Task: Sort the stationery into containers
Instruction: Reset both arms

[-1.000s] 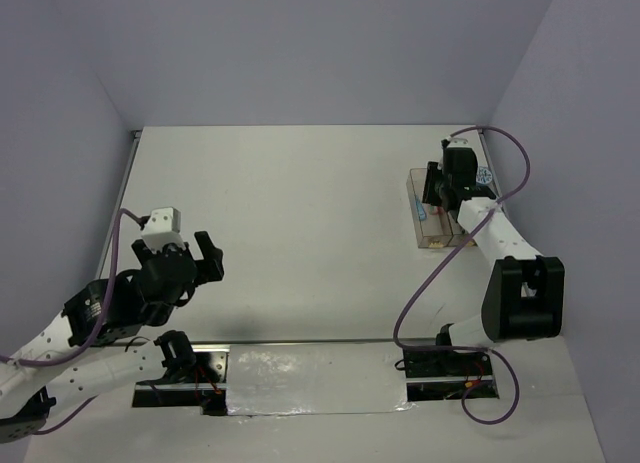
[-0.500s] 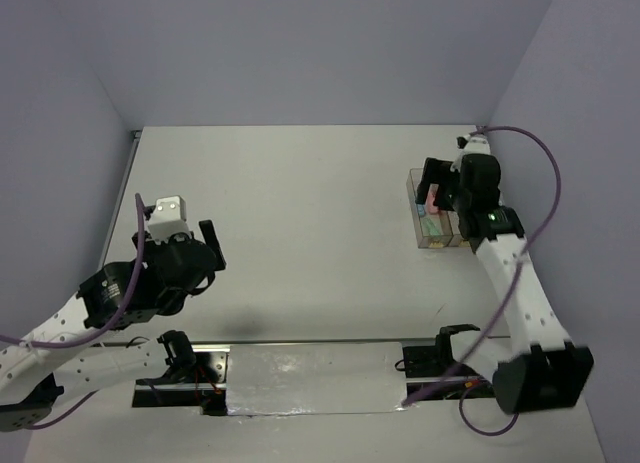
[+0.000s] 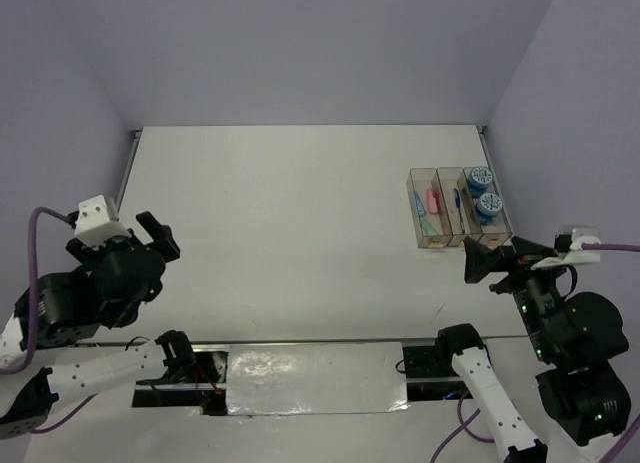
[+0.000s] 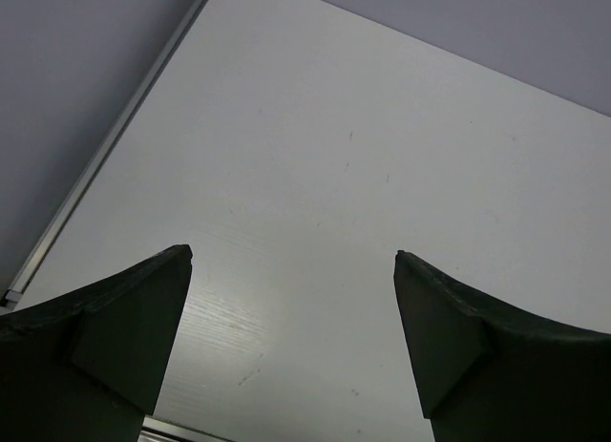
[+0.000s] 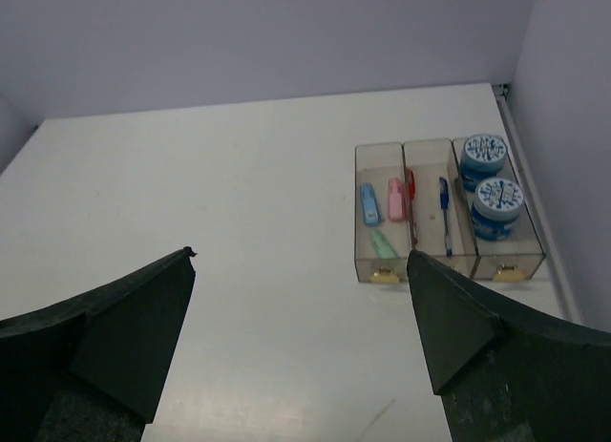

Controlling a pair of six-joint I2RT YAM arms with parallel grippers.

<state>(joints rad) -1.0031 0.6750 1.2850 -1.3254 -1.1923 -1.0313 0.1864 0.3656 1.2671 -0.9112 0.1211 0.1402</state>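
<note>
- Black-fingered right gripper (image 5: 301,255) stands wide with nothing between the fingers. It hangs above the table's near right edge, well apart from the bins and aimed at them.
- Left gripper (image 4: 292,252) is wide too and holds nothing. It sits over bare table (image 4: 382,127) on the far left side.
- Containers (image 5: 404,170): three clear bins in a row near the right wall.
- Left bin: blue piece (image 5: 368,204), pink piece (image 5: 395,200) and green piece (image 5: 382,242).
- Middle bin: blue pen (image 5: 444,213). The red pen (image 5: 410,187) lies tight against the left divider, so I can't be sure which side of it.
- Right bin: two blue jars with white lids (image 5: 485,157), one behind the other.
- Yellowish bits (image 5: 385,276) sit at the bins' near ends. They're bin fittings, not clips.
- Step: judging by the layout, sorting looks finished, since every piece I can see is in a bin.
- Next: probably just park both arms. First confirm which bin holds the red pen.
</note>
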